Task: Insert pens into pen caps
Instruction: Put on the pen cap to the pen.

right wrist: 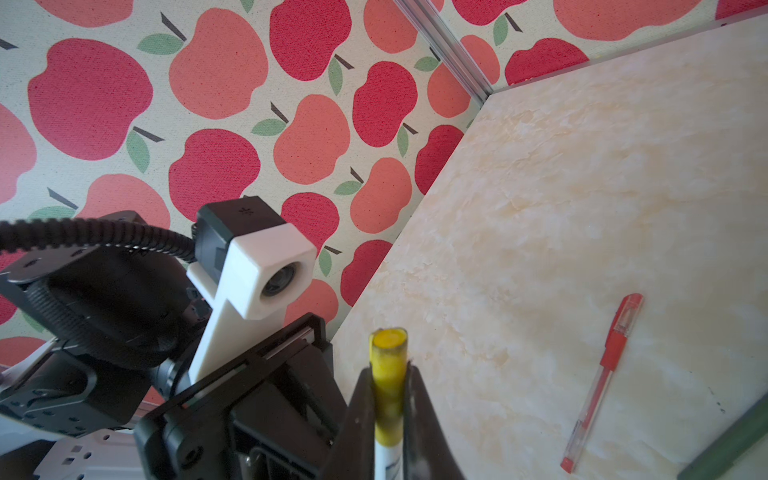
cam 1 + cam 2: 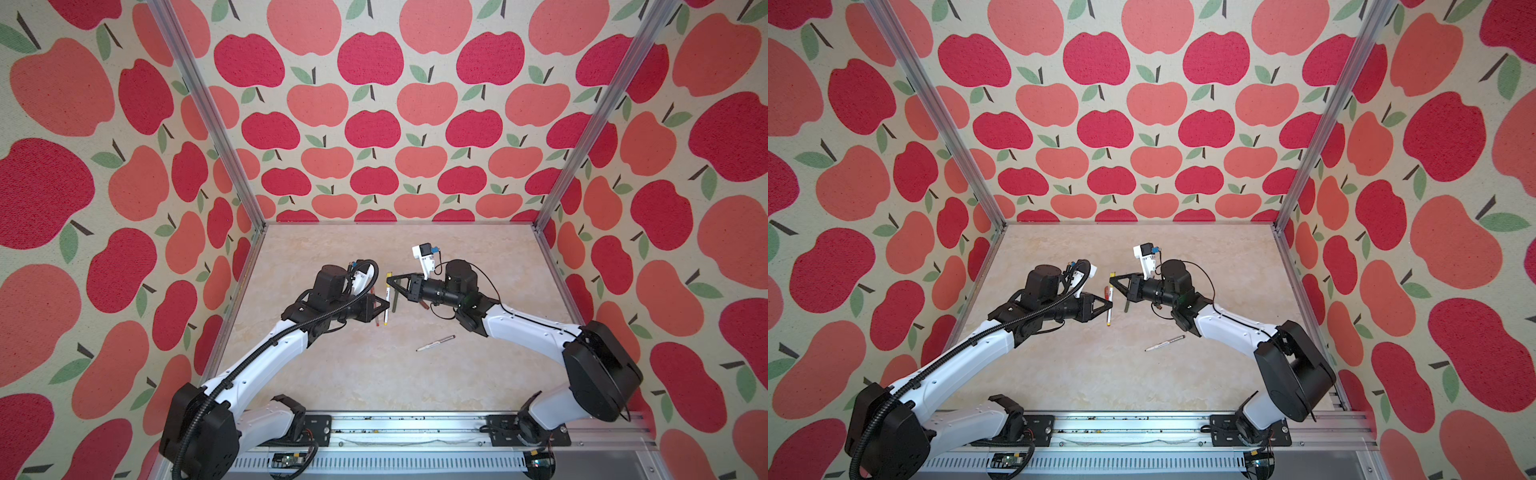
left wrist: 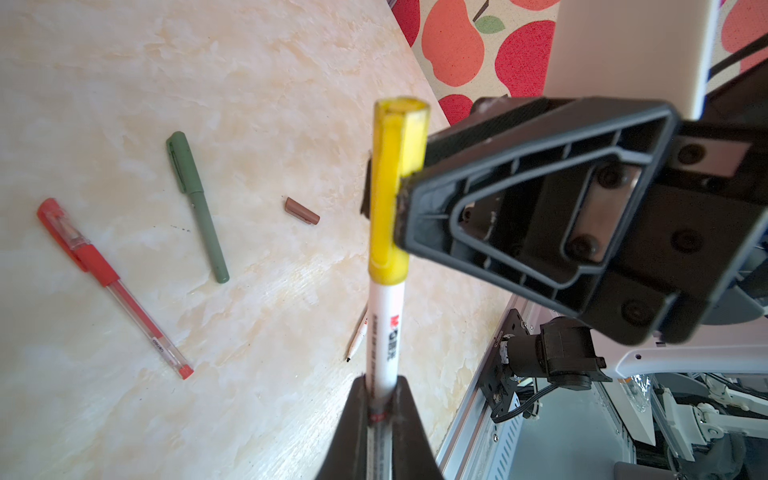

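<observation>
My left gripper [image 3: 382,384] is shut on the barrel of the white pen [image 3: 385,328], held in the air. The yellow cap [image 3: 397,187] sits over the pen's far end, and my right gripper [image 1: 387,370] is shut on that cap [image 1: 387,374]. In both top views the two grippers [image 2: 386,308] [image 2: 389,281] meet tip to tip along the pen [image 2: 1109,309]. A red pen [image 3: 108,278] and a dark green pen [image 3: 199,208] lie capped on the table. A maroon-brown cap [image 3: 302,211] lies loose, apart from an uncapped white pen [image 2: 435,343].
The marble-look table [image 2: 374,382] is boxed in by apple-patterned walls with metal corner posts [image 2: 540,226]. The arm-base rail [image 2: 407,432] runs along the front edge. The red pen [image 1: 602,374] and green pen [image 2: 395,301] lie just below the grippers.
</observation>
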You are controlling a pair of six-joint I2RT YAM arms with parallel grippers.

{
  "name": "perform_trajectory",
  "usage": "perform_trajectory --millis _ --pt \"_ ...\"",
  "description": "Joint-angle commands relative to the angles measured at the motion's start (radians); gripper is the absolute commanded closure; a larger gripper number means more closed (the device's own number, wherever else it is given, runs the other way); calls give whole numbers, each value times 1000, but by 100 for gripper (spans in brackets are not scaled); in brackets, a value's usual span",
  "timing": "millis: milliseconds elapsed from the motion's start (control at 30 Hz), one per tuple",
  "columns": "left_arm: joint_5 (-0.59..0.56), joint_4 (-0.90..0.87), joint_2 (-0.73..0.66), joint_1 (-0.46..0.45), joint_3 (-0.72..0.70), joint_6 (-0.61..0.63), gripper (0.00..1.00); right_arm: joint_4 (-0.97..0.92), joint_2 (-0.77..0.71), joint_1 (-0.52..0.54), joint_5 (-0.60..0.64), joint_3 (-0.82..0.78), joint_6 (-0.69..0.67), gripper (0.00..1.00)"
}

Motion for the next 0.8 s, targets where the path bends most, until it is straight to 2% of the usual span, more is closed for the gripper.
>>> perform_trajectory --millis 0,533,667,767 --pt "-125 385 -22 64 130 3 100 -289 36 94 -243 -69 -41 100" --pt "-48 435 -29 65 31 -5 100 -429 1 48 -245 67 -111 100" --pt "-41 440 -37 64 20 -4 100 -430 -1 39 -249 78 -113 93" --pt "-31 437 -42 64 18 5 100 -422 -6 30 -250 83 -108 82"
